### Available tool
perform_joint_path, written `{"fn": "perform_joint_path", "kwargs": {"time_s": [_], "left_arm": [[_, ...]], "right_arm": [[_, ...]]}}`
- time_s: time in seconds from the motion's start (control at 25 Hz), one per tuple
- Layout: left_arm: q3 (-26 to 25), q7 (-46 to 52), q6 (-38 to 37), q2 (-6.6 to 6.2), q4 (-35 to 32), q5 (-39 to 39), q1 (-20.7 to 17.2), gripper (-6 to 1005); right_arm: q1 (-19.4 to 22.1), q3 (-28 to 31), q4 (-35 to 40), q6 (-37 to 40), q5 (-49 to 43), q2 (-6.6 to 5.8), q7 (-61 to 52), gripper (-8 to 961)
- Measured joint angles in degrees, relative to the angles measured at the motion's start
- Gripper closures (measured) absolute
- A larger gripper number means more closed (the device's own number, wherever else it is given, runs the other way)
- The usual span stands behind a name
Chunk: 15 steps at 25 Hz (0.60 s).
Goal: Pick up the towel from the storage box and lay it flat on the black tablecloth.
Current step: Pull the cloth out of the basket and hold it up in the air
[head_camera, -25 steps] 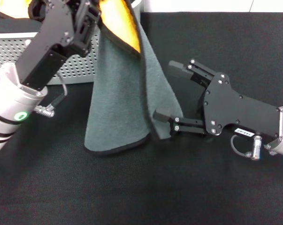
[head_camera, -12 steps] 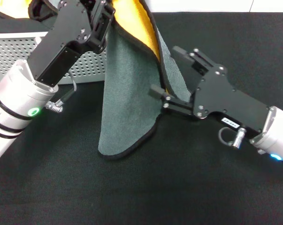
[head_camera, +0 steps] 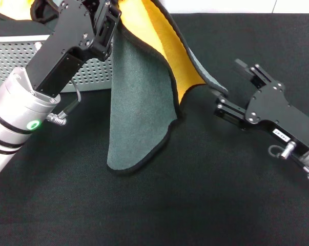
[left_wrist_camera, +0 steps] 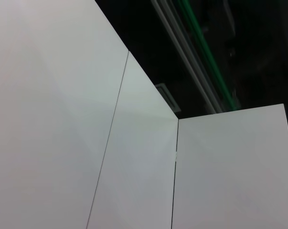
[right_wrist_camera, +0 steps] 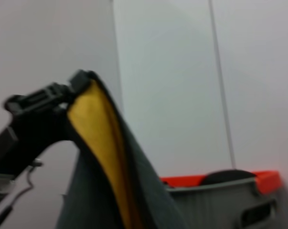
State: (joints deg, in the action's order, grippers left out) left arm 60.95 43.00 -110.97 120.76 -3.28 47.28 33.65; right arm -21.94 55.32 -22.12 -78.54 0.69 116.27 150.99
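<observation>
While the light grey perforated plastic storage box (head_camera: pixel 67 64) is seen at the far left of the head view, the left claw (head_camera: pixel 107 20) is held raised in front of it, clenched on the top edge of the large plush towel (head_camera: pixel 139 107). From that grip the towel is hung with its dark grey side outward, its black-stitched lower edge touching the plain black fuzzy tablecloth (head_camera: pixel 195 205) spread over the tabletop. A yellow-orange fold (head_camera: pixel 167 46) is stretched out to the right, where its corner reaches toward the open right claw (head_camera: pixel 221 97), held low above the tablecloth. In the right wrist view the towel (right_wrist_camera: pixel 101 157) is shown draped from the left claw (right_wrist_camera: pixel 48 98).
</observation>
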Motion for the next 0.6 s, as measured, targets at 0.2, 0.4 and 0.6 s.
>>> {"fn": "perform_joint_path", "kwargs": {"time_s": [0.2, 0.4, 0.6], "left_arm": [[0.05, 0.00, -0.10, 0.00, 0.02, 0.01, -0.08, 985], [0.09, -0.02, -0.12, 0.00, 0.03, 0.01, -0.28, 985], [-0.01, -0.29, 0.02, 0.00, -0.03, -0.05, -0.48, 985]], "right_arm": [[0.25, 0.03, 1.35, -0.83, 0.44, -0.11, -0.71, 73], [0.30, -0.20, 1.39, -1.26, 0.38, -0.17, -0.60, 134], [0.82, -0.70, 1.38, -2.49, 0.20, -0.14, -0.17, 331]]}}
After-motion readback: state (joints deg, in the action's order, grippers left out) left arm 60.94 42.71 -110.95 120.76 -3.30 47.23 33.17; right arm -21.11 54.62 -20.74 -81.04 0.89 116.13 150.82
